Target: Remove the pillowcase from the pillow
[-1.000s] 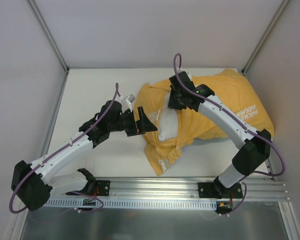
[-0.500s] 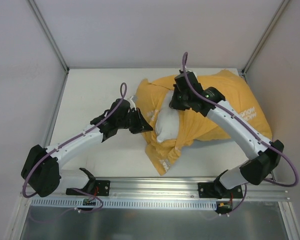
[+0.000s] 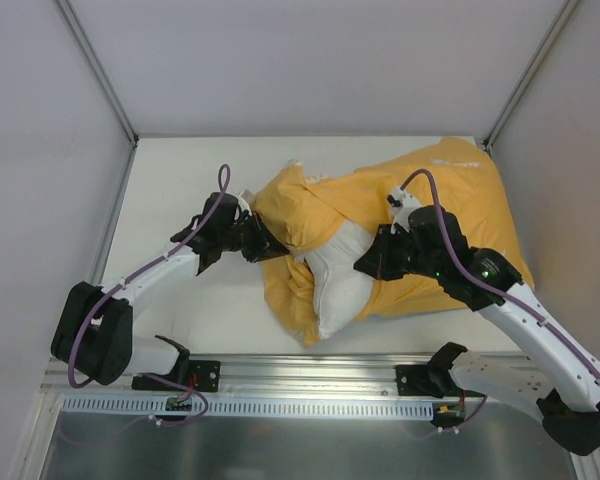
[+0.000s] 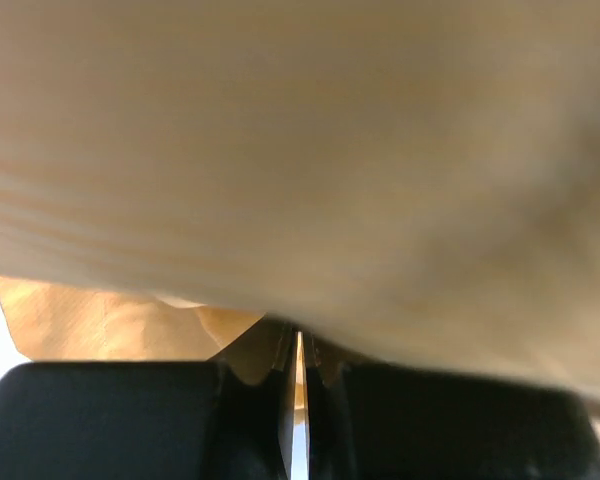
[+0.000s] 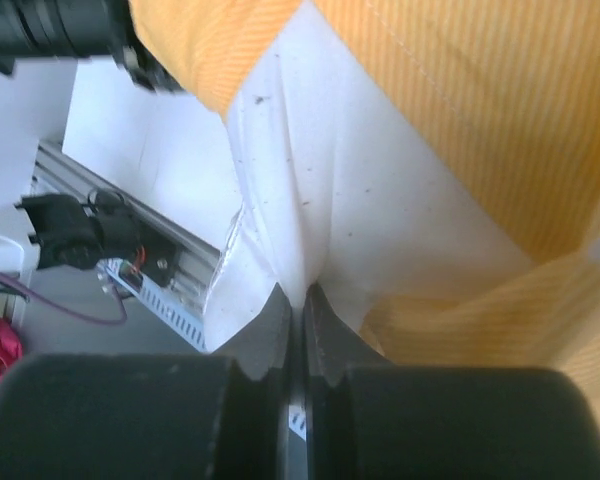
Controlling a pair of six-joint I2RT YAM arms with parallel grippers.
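The mustard-yellow pillowcase (image 3: 450, 200) lies crumpled across the right half of the table. The white pillow (image 3: 338, 285) sticks out of its near opening. My left gripper (image 3: 267, 247) is at the cover's left edge, shut on a fold of the pillowcase. In the left wrist view, blurred yellow pillowcase cloth (image 4: 300, 150) drapes over the closed left gripper (image 4: 300, 335). My right gripper (image 3: 363, 267) sits on the exposed pillow. In the right wrist view the right gripper (image 5: 300, 295) pinches a ridge of the white pillow (image 5: 330, 200), with the pillowcase (image 5: 480, 100) around it.
An aluminium rail (image 3: 320, 375) carrying both arm bases runs along the near edge. White enclosure walls and metal posts (image 3: 100, 70) bound the table (image 3: 180, 180) on three sides. The right wrist view also shows the left arm (image 5: 50, 30) and the rail (image 5: 130, 260).
My left gripper closed on the pillowcase's left edge and drew it slightly left. My right arm pulled back toward the near right, dragging more white pillow out of the cover.
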